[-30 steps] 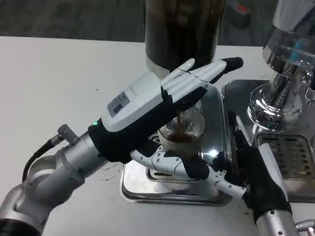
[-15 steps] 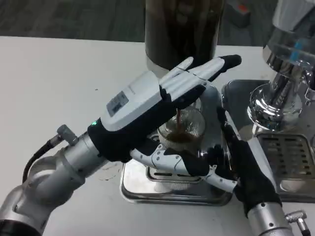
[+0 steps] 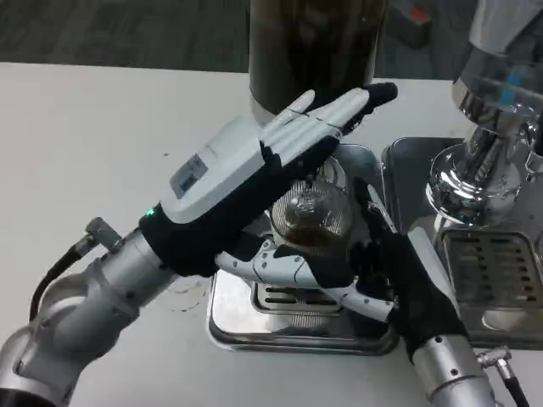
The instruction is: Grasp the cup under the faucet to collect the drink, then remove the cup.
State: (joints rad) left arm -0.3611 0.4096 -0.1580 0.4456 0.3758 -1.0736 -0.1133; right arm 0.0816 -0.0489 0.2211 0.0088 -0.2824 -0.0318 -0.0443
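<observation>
Right hand (image 3: 405, 270) has moved in, open beside the cup (image 3: 313, 216) of brown drink; left hand (image 3: 254, 174) spread.

A white table (image 3: 102, 119) carried a steel drip tray (image 3: 297, 326), a dark drink dispenser (image 3: 314, 51) behind it, and a chrome machine (image 3: 492, 170) at right.

My left hand (image 3: 254, 182) was white-backed with black and white fingers. The ribbed clear cup (image 3: 314, 216) held dark brown drink, on a shiny silver drip tray (image 3: 254, 326) atop the white surface (image 3: 93, 144).
</observation>
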